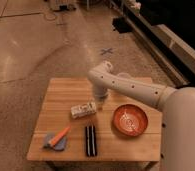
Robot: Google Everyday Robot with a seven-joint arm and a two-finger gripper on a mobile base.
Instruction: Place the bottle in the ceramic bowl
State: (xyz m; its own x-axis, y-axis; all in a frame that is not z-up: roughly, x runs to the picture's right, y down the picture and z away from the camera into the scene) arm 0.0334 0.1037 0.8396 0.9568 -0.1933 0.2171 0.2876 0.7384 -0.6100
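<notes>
The bottle (83,110) is small and white with a dark label, and it lies on its side near the middle of the wooden table (66,90). The ceramic bowl (130,120) is orange-red with pale swirl lines; it sits empty on the right part of the table. My gripper (100,102) hangs from the white arm just right of the bottle's end, low over the table between the bottle and the bowl. It holds nothing that I can see.
A flat black striped bar (91,140) lies at the front of the table. An orange and blue item (56,140) lies at the front left. A translucent white cup (124,76) stands at the back, partly behind my arm. Bare floor surrounds the table.
</notes>
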